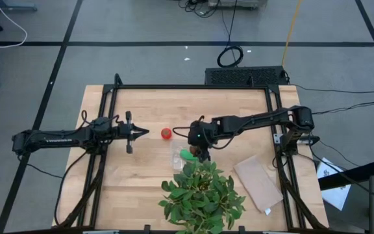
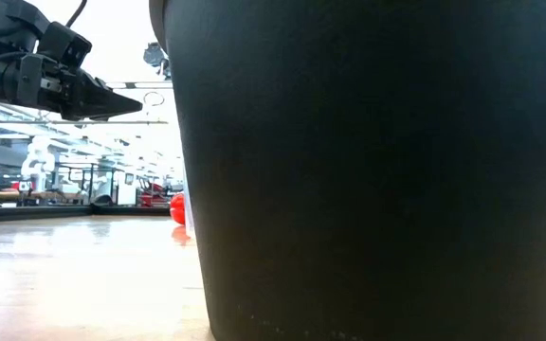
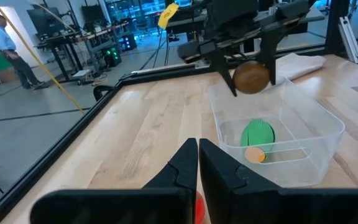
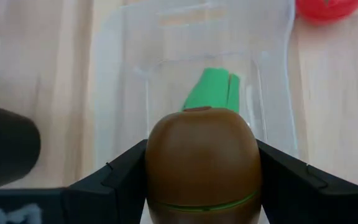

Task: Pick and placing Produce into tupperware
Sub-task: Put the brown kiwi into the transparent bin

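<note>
My right gripper point(image 3: 252, 76) hangs over the clear tupperware point(image 3: 328, 127) and is shut on the brown kiwi point(image 4: 202, 163). The green oblong piece point(image 3: 257, 134) lies on the tupperware's floor, also seen in the right wrist view point(image 4: 213, 90). The red tomato point(image 1: 166, 133) sits on the table beside the tupperware point(image 1: 176, 156), on its far-left side. My left gripper point(image 1: 145, 132) is shut and hovers left of the tomato, touching nothing. My right gripper pinches the brown kiwi point(image 3: 252, 77) between its two fingers point(image 4: 126, 171), one on each side of its round body. The fingers come from above, pointing down. The kiwi is lifted clear, hanging above the open tupperware.
A large leafy green plant point(image 1: 202, 195) stands at the table's near edge, just near of the tupperware. A flat tan sheet point(image 1: 258, 183) lies to the right. In the low view a black pot point(image 2: 377, 170) blocks most of the scene. A person point(image 3: 5, 43) stands far off.
</note>
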Controlling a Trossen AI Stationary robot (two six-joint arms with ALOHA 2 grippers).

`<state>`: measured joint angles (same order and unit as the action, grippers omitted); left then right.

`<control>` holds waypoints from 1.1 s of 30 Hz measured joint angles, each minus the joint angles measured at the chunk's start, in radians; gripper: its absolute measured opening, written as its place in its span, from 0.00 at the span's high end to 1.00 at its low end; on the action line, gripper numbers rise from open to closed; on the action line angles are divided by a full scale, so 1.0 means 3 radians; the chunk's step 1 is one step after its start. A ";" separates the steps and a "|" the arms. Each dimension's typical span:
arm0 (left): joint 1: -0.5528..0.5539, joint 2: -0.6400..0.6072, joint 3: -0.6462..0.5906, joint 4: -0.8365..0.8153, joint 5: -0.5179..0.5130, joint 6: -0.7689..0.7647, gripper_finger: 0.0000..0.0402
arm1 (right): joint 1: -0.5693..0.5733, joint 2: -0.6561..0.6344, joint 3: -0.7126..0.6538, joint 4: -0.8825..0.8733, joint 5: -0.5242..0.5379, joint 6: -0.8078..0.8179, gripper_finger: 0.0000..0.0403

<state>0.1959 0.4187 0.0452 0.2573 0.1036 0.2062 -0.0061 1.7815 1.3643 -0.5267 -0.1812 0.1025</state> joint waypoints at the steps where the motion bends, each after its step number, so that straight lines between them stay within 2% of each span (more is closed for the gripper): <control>1: 0.0001 0.0000 0.0000 0.0000 0.0000 0.0000 0.95 | -0.0001 0.0002 -0.0001 -0.0005 0.0013 0.0043 0.42; 8: 0.0000 0.0000 0.0000 0.0000 0.0000 -0.0001 0.95 | -0.0012 0.0025 -0.0001 0.0010 0.0142 0.0114 0.42; 33: 0.0000 -0.0001 0.0000 -0.0005 0.0001 -0.0003 0.95 | 0.0048 0.0130 0.0020 -0.0187 0.0169 -0.0070 0.42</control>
<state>0.1959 0.4183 0.0452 0.2558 0.1040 0.2054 0.0082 1.8206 1.3705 -0.5827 -0.1307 0.0814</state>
